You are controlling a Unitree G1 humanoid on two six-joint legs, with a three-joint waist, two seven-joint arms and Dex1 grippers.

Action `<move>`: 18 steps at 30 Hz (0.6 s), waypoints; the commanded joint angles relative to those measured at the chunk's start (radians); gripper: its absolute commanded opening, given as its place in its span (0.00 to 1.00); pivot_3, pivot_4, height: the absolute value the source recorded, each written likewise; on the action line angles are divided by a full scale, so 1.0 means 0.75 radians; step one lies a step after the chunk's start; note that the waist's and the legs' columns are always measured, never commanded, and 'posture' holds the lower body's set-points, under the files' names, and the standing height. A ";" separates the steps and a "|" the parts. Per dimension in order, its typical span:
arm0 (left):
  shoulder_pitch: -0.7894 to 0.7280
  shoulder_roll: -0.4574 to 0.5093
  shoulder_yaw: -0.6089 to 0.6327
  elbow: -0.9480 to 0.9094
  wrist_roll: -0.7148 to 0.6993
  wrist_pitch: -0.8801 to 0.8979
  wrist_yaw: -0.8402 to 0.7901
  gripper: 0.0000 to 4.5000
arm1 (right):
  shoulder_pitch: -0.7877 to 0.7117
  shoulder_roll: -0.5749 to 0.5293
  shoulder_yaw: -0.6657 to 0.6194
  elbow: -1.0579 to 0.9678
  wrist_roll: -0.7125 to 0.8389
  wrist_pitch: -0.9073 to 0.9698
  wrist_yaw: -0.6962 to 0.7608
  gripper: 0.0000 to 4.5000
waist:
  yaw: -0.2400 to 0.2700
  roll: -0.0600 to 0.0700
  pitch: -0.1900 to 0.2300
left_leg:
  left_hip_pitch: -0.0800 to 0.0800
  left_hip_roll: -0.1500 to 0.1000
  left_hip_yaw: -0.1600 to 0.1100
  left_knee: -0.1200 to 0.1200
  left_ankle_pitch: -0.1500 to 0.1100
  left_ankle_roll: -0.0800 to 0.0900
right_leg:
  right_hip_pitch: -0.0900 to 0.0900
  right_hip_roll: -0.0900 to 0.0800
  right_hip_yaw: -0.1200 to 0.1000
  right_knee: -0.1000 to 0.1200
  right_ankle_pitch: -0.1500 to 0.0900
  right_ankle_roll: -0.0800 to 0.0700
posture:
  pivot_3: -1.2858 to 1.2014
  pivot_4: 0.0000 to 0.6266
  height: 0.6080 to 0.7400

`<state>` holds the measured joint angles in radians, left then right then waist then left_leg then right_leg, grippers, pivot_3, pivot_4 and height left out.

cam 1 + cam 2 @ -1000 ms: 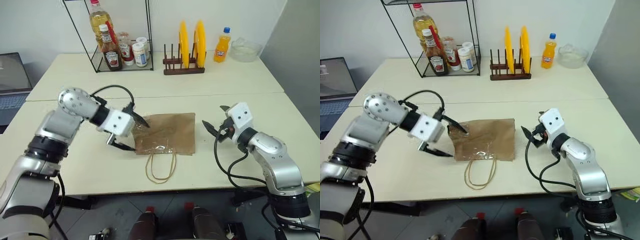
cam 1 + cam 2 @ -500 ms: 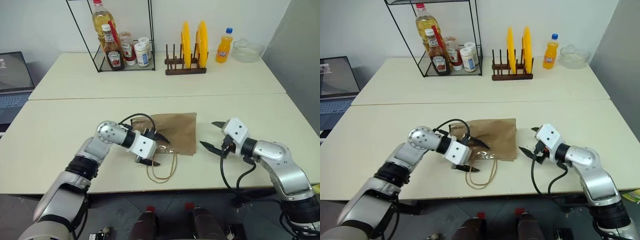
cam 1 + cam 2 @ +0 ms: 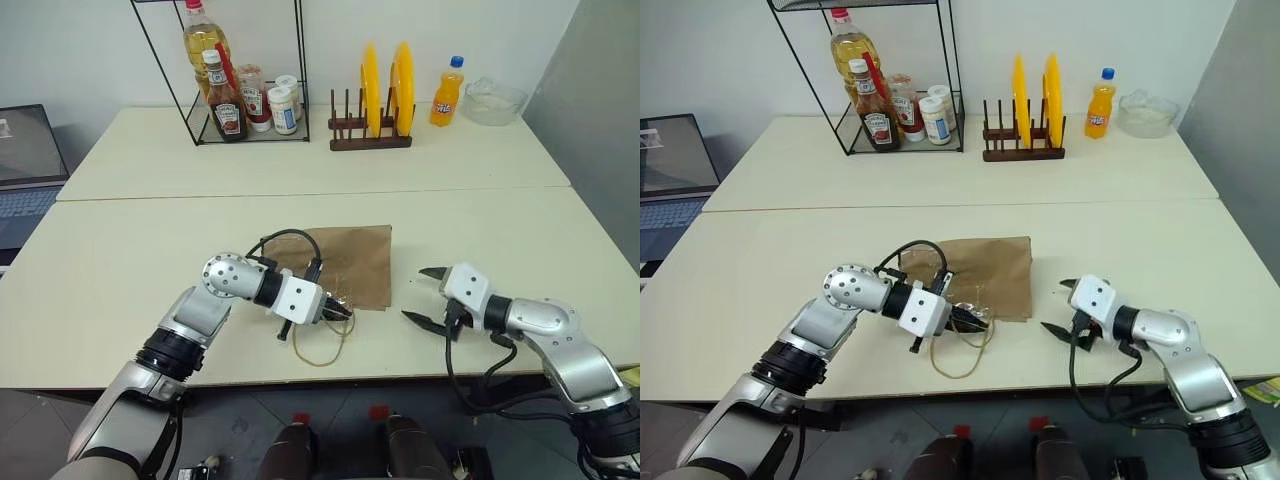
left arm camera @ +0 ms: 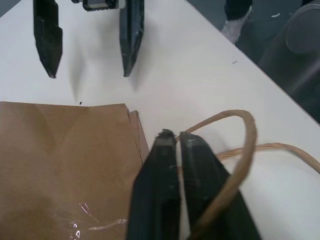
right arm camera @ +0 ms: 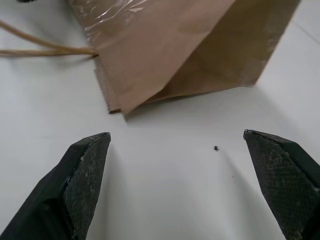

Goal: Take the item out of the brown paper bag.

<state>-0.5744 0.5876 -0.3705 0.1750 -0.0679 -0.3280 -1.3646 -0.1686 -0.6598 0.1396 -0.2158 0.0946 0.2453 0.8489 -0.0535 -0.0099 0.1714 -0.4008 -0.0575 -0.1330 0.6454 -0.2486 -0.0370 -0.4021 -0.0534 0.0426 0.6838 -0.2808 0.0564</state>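
The creased tan kraft-paper bag (image 3: 345, 265) lies flat on the pale desk (image 3: 120, 270), and whatever it holds is hidden inside. The left gripper (image 3: 343, 312) covers the bag's mouth edge. Whether its jaws pinch a thin cord handle (image 4: 235, 165) or only lie beside it is unclear. The laptop (image 3: 25, 165) is cut off at the picture's edge.

brown paper bag (image 3: 350, 263): matt tan kraft paper, creased; a glossy clear film patch near its mouth
cord handles (image 4: 239, 150): twisted light-brown paper cord, slightly rough
left gripper (image 4: 172, 137): matt black plastic fingers, smooth; pressed together
right gripper (image 5: 182, 182): black fingers (image 5: 82, 175) with a fine woven-looking grain; matt
table (image 3: 130, 250): smooth cream top, faint sheen
arm shells (image 3: 545, 320): brushed silvery metal and glossy white plastic
plates (image 3: 385, 75): glossy yellow, in a dark wooden rack (image 3: 365, 138) by the far edge
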 commanded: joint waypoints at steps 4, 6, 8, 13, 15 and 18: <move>0.004 -0.004 0.025 -0.144 -0.077 0.212 0.012 0.01 | -0.041 0.002 0.000 0.027 -0.013 -0.058 0.003 1.00 | 0.004 0.000 0.000 | 0.000 0.000 0.000 0.000 0.000 0.000 | 0.000 0.000 0.000 -0.001 0.000 0.000 | 0.52 0.24 1.00; -0.002 -0.007 0.036 -0.176 -0.118 0.317 0.004 0.09 | -0.046 0.005 0.004 0.033 -0.016 -0.064 0.001 1.00 | 0.003 0.000 0.000 | 0.000 0.000 -0.001 0.000 0.000 0.000 | 0.001 0.000 0.000 0.000 0.000 0.000 | 0.52 0.24 1.00; -0.008 0.013 0.030 -0.204 -0.122 0.344 -0.026 0.19 | -0.048 0.007 0.006 0.035 -0.016 -0.066 0.000 1.00 | 0.003 0.000 0.000 | 0.000 0.000 0.000 0.000 0.000 0.000 | 0.001 0.000 0.000 0.000 0.000 0.000 | 0.52 0.24 1.00; -0.006 0.032 0.020 -0.278 -0.138 0.412 -0.059 0.45 | -0.057 0.015 0.010 0.048 -0.016 -0.069 -0.005 1.00 | 0.004 0.000 0.000 | 0.000 0.000 0.000 0.000 0.000 0.000 | 0.001 0.000 0.000 -0.001 0.000 0.000 | 0.52 0.24 1.00; -0.003 0.025 0.025 -0.299 -0.160 0.444 -0.064 0.45 | -0.058 0.025 0.022 0.049 -0.021 -0.073 -0.012 1.00 | 0.004 0.000 0.000 | 0.000 0.000 0.000 0.000 0.000 0.000 | 0.001 0.000 0.000 -0.001 0.000 0.000 | 0.52 0.24 1.00; -0.019 0.014 0.044 -0.285 -0.173 0.471 -0.054 0.31 | -0.053 0.034 0.047 0.047 -0.036 -0.092 -0.012 1.00 | 0.004 0.000 0.000 | 0.000 0.000 -0.001 0.000 0.000 0.000 | 0.001 0.000 -0.001 -0.001 0.000 0.000 | 0.52 0.24 1.00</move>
<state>-0.5652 0.6027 -0.3655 -0.0110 -0.1674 0.0162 -1.4066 -0.2008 -0.6390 0.1720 -0.1685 0.0771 0.2019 0.8430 -0.0508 -0.0100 0.1714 -0.4005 -0.0573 -0.1334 0.6453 -0.2486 -0.0371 -0.4011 -0.0533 0.0422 0.6830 -0.2808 0.0564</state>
